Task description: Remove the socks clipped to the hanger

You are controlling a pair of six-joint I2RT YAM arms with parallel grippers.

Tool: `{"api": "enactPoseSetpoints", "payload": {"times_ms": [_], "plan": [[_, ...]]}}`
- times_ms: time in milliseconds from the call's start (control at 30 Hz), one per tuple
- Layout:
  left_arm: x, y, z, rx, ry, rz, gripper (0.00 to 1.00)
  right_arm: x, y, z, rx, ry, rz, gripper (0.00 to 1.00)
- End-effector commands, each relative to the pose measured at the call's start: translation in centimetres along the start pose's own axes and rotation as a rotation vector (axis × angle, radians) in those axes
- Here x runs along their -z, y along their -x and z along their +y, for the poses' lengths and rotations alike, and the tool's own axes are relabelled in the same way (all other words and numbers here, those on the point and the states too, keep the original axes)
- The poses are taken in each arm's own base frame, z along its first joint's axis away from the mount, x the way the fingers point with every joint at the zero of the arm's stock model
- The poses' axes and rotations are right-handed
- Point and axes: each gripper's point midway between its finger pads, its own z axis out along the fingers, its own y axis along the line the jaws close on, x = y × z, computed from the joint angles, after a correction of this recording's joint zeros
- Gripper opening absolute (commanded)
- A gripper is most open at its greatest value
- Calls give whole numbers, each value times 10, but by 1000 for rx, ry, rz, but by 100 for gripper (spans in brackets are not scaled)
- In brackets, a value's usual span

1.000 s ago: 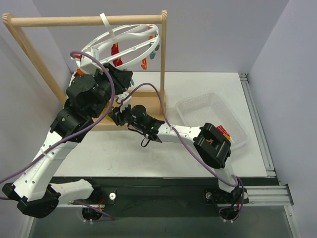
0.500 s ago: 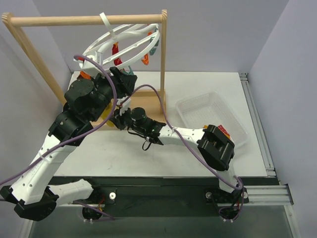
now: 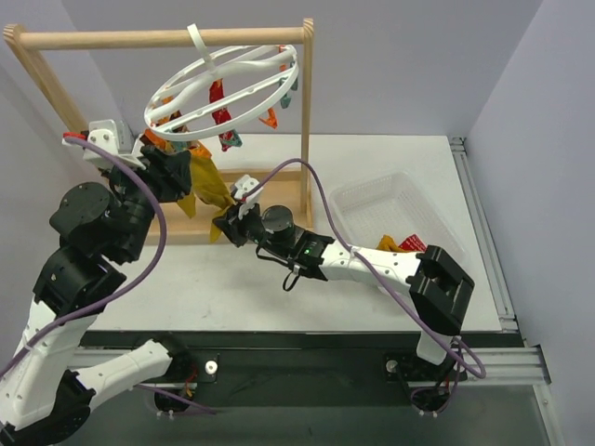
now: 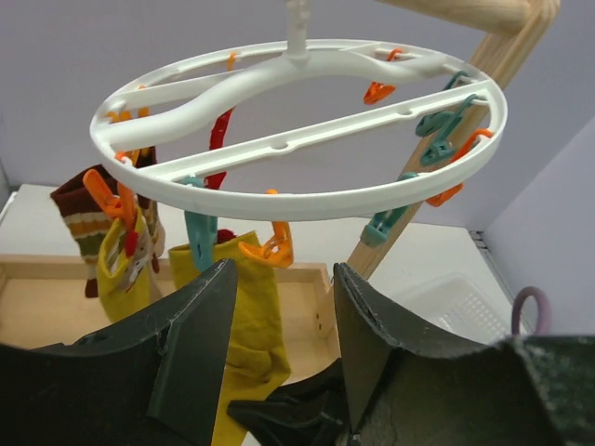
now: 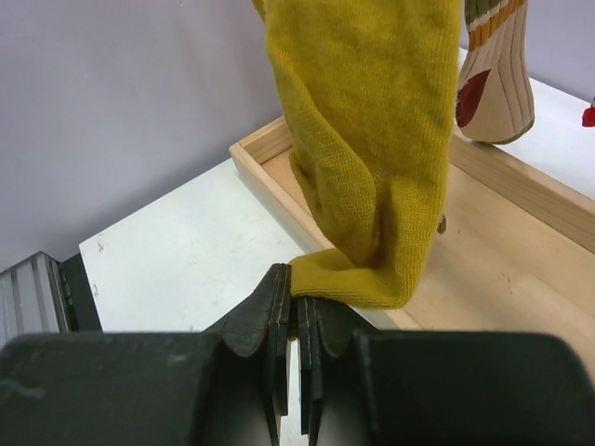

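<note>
The white ring hanger (image 3: 223,88) hangs from the wooden rack's top bar, with orange and teal clips. A mustard sock (image 3: 210,186) hangs from a teal clip (image 4: 198,232). My right gripper (image 3: 232,223) is shut on this sock's toe, as the right wrist view shows (image 5: 297,295), with the sock (image 5: 372,139) rising from the jaws. My left gripper (image 3: 181,173) is open and empty just left of the sock, below the ring (image 4: 307,200). A brown striped sock (image 4: 82,209) and another yellow sock (image 4: 119,279) hang on the ring's left side.
The wooden rack (image 3: 307,111) has a tray base (image 5: 521,214) under the hanger. A clear mesh basket (image 3: 372,200) stands at the right with red and orange socks (image 3: 402,244) in it. Grey walls close in on the left and back.
My left arm has drawn back to the left and down from the ring, uncovering the hanging socks. The ring has swung and tilts down to the left. My right gripper stays on the mustard sock's toe.
</note>
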Motion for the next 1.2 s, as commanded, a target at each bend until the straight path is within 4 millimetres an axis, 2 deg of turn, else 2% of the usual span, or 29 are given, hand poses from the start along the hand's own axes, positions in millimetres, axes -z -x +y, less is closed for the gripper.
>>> {"api": "enactPoseSetpoints", "payload": {"times_ms": [0,300,500,600,633,800,900,1000,1167], "plan": [[-5,-13,18,-92,115,111,56,17,28,5,17,-2,-59,0],[-20,-29,36,-56,215,166,56,34,27,-2,16,-41,-60,0],[-28,-35,57,-12,342,178,57,38,32,2,55,-39,-56,0],[-28,-36,58,15,332,167,57,38,34,3,56,-37,-60,0],[-29,-42,60,13,333,177,57,38,34,3,55,-39,-62,0],[-42,-41,64,55,293,165,57,41,38,4,40,-36,-77,0],[-52,-40,57,55,246,167,58,42,41,5,33,-32,-82,0],[-63,-45,57,89,248,189,57,44,45,5,37,-30,-89,0],[-74,-44,55,121,232,174,61,49,48,4,39,-33,-94,0]]}}
